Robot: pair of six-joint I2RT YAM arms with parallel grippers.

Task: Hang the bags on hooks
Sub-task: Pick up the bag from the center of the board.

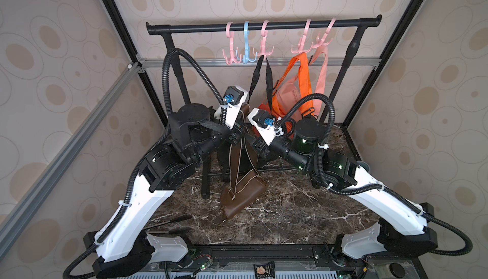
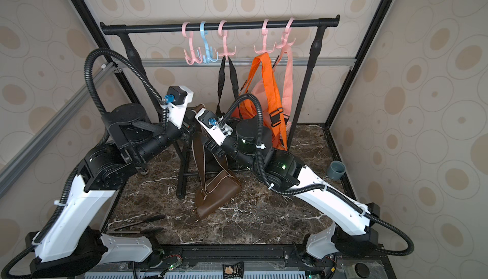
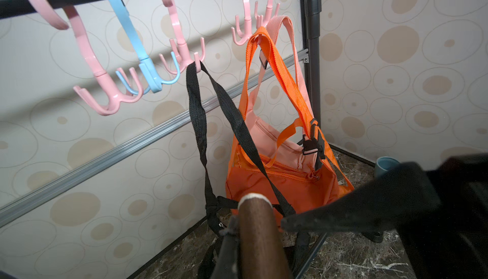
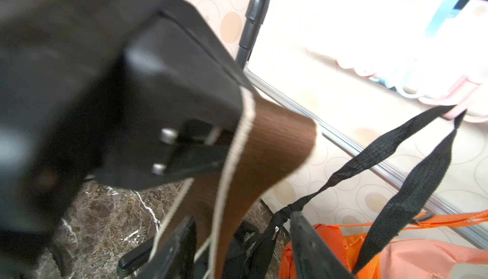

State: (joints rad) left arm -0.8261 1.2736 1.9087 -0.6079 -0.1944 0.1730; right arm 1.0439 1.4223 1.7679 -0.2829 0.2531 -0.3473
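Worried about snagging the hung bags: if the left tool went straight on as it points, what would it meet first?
Probably the black strap hanging from a pink hook, its lower end just beyond the brown strap that the left tool grips; the orange bag lies behind. Depth is unclear.

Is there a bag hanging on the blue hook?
No, the blue hook holds nothing; its prongs are bare.

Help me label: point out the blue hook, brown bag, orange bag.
blue hook (image 1: 246,41): in a top view, its shank.
brown bag (image 1: 237,201): in a top view, its body.
orange bag (image 3: 303,187): left wrist view, front panel.
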